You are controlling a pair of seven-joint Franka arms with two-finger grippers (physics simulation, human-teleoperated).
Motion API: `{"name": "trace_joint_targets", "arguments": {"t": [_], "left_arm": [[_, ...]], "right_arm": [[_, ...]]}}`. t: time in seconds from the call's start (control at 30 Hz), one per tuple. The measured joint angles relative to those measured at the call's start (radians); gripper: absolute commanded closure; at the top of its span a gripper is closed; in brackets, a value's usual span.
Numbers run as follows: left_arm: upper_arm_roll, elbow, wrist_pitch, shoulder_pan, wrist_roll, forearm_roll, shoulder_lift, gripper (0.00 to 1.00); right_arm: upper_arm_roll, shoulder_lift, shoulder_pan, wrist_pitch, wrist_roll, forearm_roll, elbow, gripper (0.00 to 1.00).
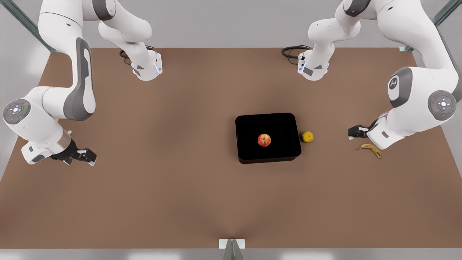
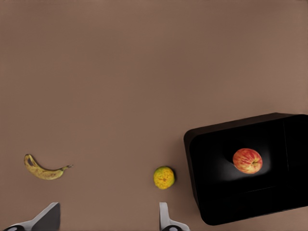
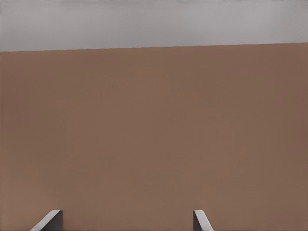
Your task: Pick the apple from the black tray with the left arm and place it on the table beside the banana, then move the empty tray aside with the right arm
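With both claws wide open and empty, the left claw [image 1: 352, 132] near the curved yellow banana [image 1: 370, 149] and the right claw [image 1: 85, 156] waiting well apart, the small red apple [image 1: 264, 140] mid black square tray [image 1: 249, 126] could roll from an off-centre pinch.

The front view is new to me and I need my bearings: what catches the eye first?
A black tray sits on the brown table toward the front view's right, a red apple at its centre. The left pincer waits open near a banana; the right pincer waits open far across.
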Motion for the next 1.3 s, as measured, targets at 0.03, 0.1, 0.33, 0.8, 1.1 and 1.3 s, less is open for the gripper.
{"name": "trace_joint_targets", "arguments": {"t": [0.03,0.1,0.33,0.8,1.1,1.3], "left_arm": [[0.0,0.003,0.014,-0.001,-0.001,0.001,0.004,0.0],[-0.005,0.022,0.04,-0.028,-0.006,0.002,0.022,0.0],[-0.015,0.02,0.191,-0.373,-0.099,0.093,0.024,0.0],[-0.012,-0.265,0.438,-0.539,-0.539,0.09,0.206,0.0],[-0.012,-0.507,0.684,-0.537,-0.775,0.13,0.163,0.0],[-0.011,-0.588,0.835,-0.527,-0.884,0.159,0.141,0.0]], "right_arm": [[-0.001,0.002,0.0,0.005,0.0,0.0,0.001,0.0],[0.0,0.019,0.0,0.013,-0.001,0.0,0.002,0.0],[-0.007,0.188,-0.003,-0.015,-0.003,-0.004,0.181,0.0],[0.001,0.179,-0.01,-0.181,-0.006,-0.002,0.257,0.0],[0.003,0.182,-0.008,-0.195,-0.006,-0.003,0.257,0.0],[0.003,0.182,-0.008,-0.197,-0.006,-0.004,0.257,0.0]]}}
